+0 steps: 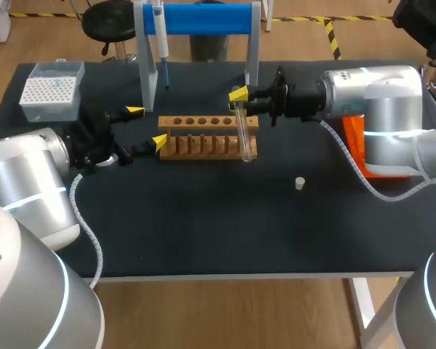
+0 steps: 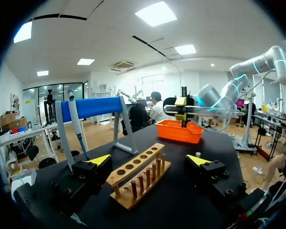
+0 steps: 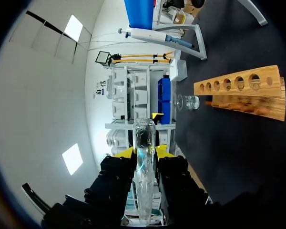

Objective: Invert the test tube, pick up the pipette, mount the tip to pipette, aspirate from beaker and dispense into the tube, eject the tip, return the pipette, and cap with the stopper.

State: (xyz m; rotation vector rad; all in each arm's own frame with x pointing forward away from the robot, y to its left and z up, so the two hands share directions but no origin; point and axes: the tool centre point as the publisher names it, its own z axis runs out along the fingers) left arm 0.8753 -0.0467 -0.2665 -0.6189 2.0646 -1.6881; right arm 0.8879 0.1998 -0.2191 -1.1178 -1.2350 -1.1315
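Right gripper [image 1: 240,97], just above frame centre in the head view, is pinching the test tube [image 1: 243,134] near one end. The yellow tips are pressing on the glass from both sides. The tube is running down-frame from the fingers, crossing over the right end of the wooden rack [image 1: 203,142].

The left wrist view is showing the tube [image 2: 174,109] lying roughly level in the air, well above the rack [image 2: 133,179] and not resting on it. The right wrist view is showing the tube [image 3: 144,181] sticking out past the fingertips. I cannot tell which end is the mouth.

Left gripper [image 1: 147,125], left of centre, is sitting beside the rack's left end. Its fingers are spread wide and holding nothing.

The pipette [image 1: 160,36] is hanging on the blue stand [image 1: 203,18] at the upper middle. The tip box [image 1: 51,91] is sitting at the upper left. The stopper [image 1: 299,183] is lying alone, right of centre. A beaker [image 3: 188,101] is showing beyond the rack from the right wrist.

Handling judgement: the tube is looking like thin clear glass, so it should be light, stiff, slick and easy to crack. A gentle squeeze on the straight wall is suiting it better than the rim. Held near one end, the long free length is likely to swing wide while turning, so the rack top is the thing to watch.
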